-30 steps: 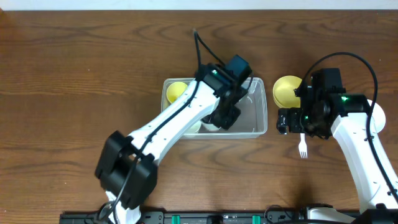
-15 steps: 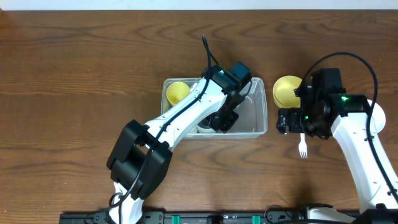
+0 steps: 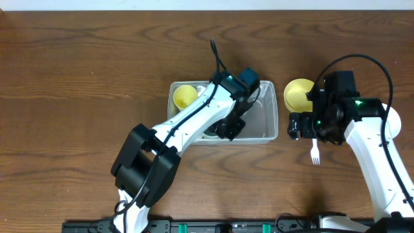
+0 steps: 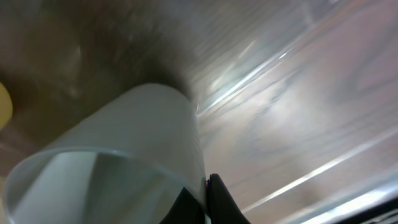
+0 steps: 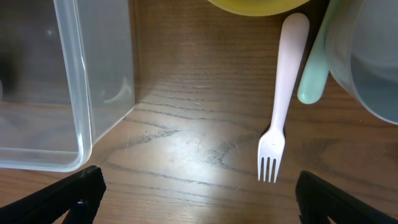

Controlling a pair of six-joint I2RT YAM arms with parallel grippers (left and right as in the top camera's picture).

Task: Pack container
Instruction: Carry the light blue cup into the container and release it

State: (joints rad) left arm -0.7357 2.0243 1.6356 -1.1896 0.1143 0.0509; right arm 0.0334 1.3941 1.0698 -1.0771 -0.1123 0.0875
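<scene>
Left pincer (image 4: 200,202) pinches a pale cup (image 4: 124,149) inside the container (image 3: 264,124)

Overhead: left arm (image 3: 194,116) covers mid container (image 3: 274,126); left claw (image 3: 228,127) state unreadable. Left wrist: cup (image 4: 124,155) blurred, cropped at bottom. Right wrist: yellow bowl (image 5: 255,6) and green handle (image 5: 314,74) cropped at top.

2 yellow bowls (image 3: 185,96) (image 3: 299,94); 1 ea. container (image 3: 266,137), fork (image 5: 278,112); cups (image 4: 124,143).
</scene>
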